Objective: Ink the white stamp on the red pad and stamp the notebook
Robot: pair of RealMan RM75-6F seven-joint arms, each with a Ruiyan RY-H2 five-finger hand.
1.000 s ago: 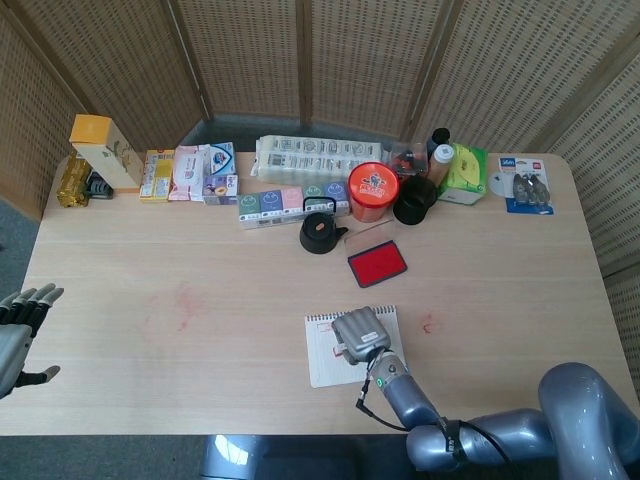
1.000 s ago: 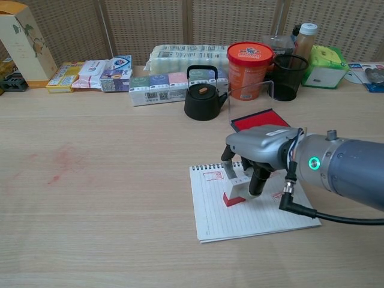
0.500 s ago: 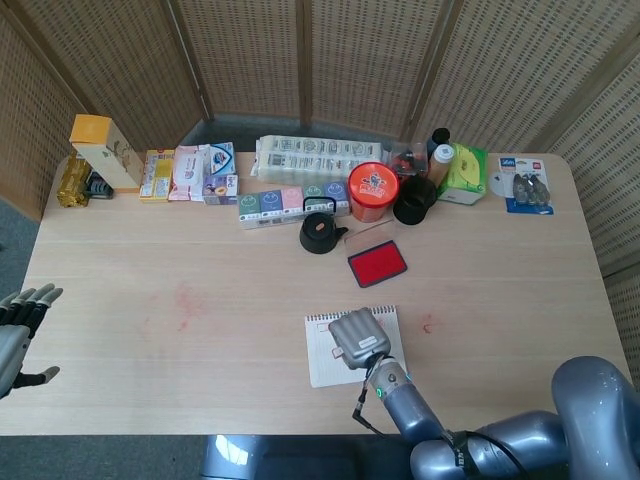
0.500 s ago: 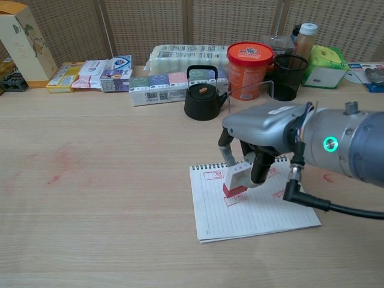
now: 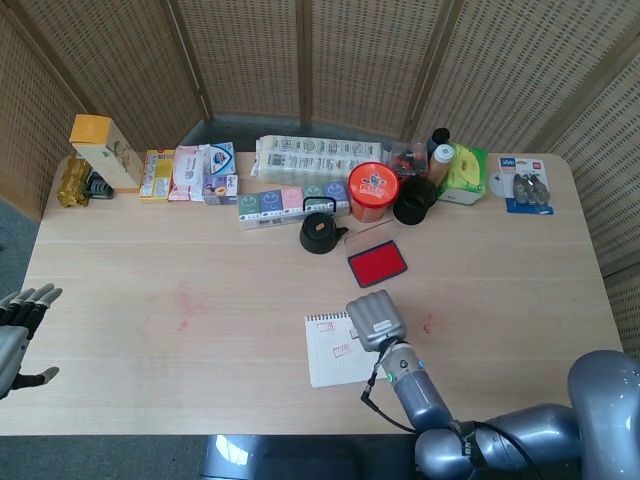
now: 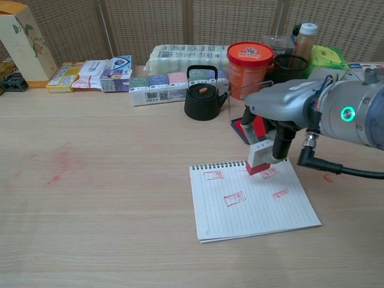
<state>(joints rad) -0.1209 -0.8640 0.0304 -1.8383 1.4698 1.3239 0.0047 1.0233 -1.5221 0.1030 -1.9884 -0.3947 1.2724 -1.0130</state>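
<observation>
My right hand point(image 6: 282, 117) holds the white stamp point(image 6: 260, 159) with its red face down, lifted a little above the far edge of the notebook point(image 6: 252, 201). In the head view the right hand point(image 5: 376, 320) covers the stamp and the notebook's point(image 5: 333, 350) right part. The lined page carries several red imprints, one at its middle point(image 6: 234, 198). The red ink pad point(image 5: 377, 263) lies open beyond the notebook; in the chest view the ink pad point(image 6: 242, 129) is mostly behind the hand. My left hand point(image 5: 17, 330) hangs in the air at the table's left edge with fingers spread, holding nothing.
A black kettle point(image 6: 203, 95), an orange tub point(image 6: 250, 62) and a black cup point(image 6: 290, 77) stand just behind the pad. Boxes and packets point(image 5: 190, 174) line the back of the table. Faint red smudges point(image 5: 427, 324) mark the wood at left point(image 5: 185, 303) and beside the notebook.
My right hand lifted the stamp off the page's middle and carried it back and to the right, toward the ink pad. A fresh red imprint shows where it stood. The left hand stayed put.
</observation>
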